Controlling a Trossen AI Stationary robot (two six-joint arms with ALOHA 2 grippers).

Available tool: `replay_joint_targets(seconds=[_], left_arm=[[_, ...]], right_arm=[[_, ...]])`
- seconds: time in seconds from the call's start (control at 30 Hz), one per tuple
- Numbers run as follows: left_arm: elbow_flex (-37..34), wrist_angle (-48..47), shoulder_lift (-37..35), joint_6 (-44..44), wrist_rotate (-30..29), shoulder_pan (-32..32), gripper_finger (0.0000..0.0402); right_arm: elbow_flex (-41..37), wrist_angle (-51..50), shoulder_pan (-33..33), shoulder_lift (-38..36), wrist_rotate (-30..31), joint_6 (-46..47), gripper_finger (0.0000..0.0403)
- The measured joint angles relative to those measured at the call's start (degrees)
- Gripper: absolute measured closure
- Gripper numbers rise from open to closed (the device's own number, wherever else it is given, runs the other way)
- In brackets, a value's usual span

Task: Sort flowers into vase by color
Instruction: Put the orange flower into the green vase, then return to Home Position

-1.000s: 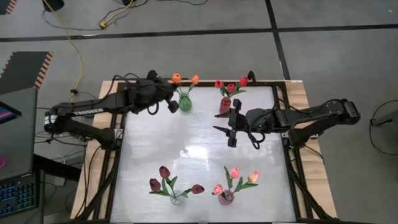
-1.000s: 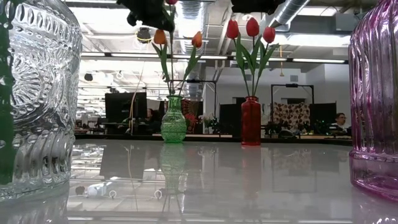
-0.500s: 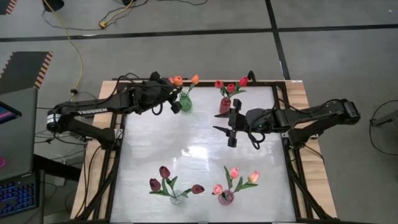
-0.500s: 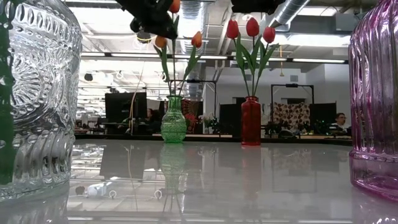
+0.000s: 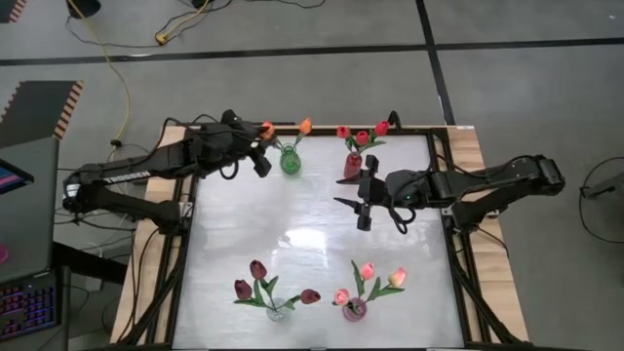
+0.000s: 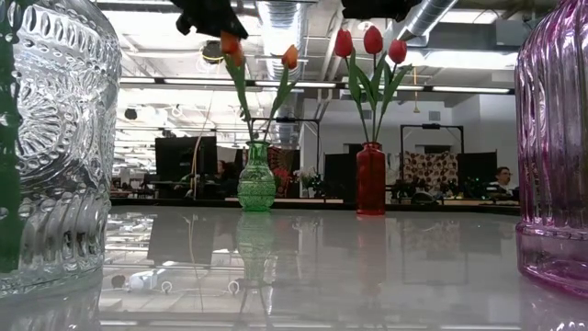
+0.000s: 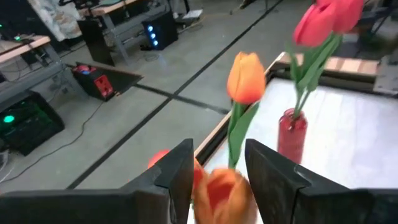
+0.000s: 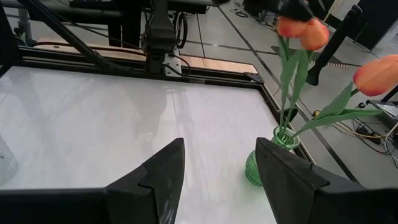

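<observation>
Orange tulips (image 5: 304, 125) stand in the green vase (image 5: 290, 162) at the far edge of the desk (image 5: 312, 210), left of centre in the high view. The left gripper (image 5: 261, 162) sits just beside this vase on its left, above desk level. In the left wrist view its two dark fingers (image 7: 177, 177) stand apart, and one orange tulip head (image 7: 221, 193) lies in the gap between them, close to both fingers; whether either finger touches it cannot be told. A second orange head (image 7: 245, 78) stands higher on its stem beyond the fingers. In the low view the gripper hangs at the top of the picture directly over the left orange head (image 6: 230, 46), while the other orange head (image 6: 290, 57) leans away to the right.

Red tulips (image 5: 361, 135), three in number, stand in the red vase (image 5: 352, 166) just right of the green vase. The right gripper (image 5: 359, 203) hovers over the middle of the desk, near the red vase, with its fingers about half open and nothing between them; the right wrist view shows bare desk in the gap and the green vase (image 8: 270, 155) further off.

Maroon tulips (image 5: 256, 270) stand in the clear glass vase (image 5: 276, 310) at the near edge, left. Pink tulips (image 5: 368, 271) stand in the pink vase (image 5: 354, 310) at the near edge, right. Both near vases are well apart from either gripper.
</observation>
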Motion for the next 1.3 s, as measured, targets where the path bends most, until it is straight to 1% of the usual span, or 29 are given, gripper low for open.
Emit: replay_joint_targets(seconds=[0.13, 0.3, 0.37, 0.47, 0.7, 0.83, 0.97, 1.1, 1.2, 1.3], left_arm=[[0.00, -0.08, -2.21, 0.00, 2.28, 0.00, 0.0269], [0.00, -0.14, -3.42, -0.17, 2.55, 0.00, 0.0268], [0.00, -0.11, -3.54, -0.20, 2.53, 0.00, 0.0262], [0.00, -0.15, -3.52, -0.09, 2.53, 0.00, 0.0241], [0.00, -0.24, -3.98, 0.03, 2.34, 0.00, 0.0177], [0.00, -0.21, -5.45, 1.23, 2.24, 0.00, 0.0158], [0.00, -0.75, -8.47, 3.28, 2.36, -0.02, 0.0156], [0.00, -3.90, -13.18, 3.04, 2.37, -0.07, 0.0161], [0.00, -8.76, -17.75, 1.99, 2.56, -0.15, 0.0174], [0.02, -15.19, -22.01, -0.61, 5.14, -0.17, 0.0196]], right_arm=[[0.00, 0.06, 0.00, 0.00, 0.00, 0.00, 0.0180], [0.00, 0.54, 0.00, 0.00, 0.00, 0.00, 0.0180], [0.00, 0.61, 0.00, 0.00, 0.00, 0.00, 0.0180], [0.00, 0.63, 0.00, -0.02, 0.00, 0.00, 0.0180], [0.00, 0.70, 0.00, -0.02, 0.02, 0.00, 0.0180], [0.00, 0.81, 0.00, -0.33, 0.01, -0.04, 0.0180], [0.04, 0.72, 0.00, -1.60, 0.04, -0.30, 0.0180], [0.86, -0.39, 0.00, -5.15, 0.04, -0.99, 0.0186], [1.92, -2.96, 0.00, -9.14, 0.00, -2.26, 0.0205], [2.40, -5.02, -0.04, -13.38, 0.00, -2.47, 0.0238]])
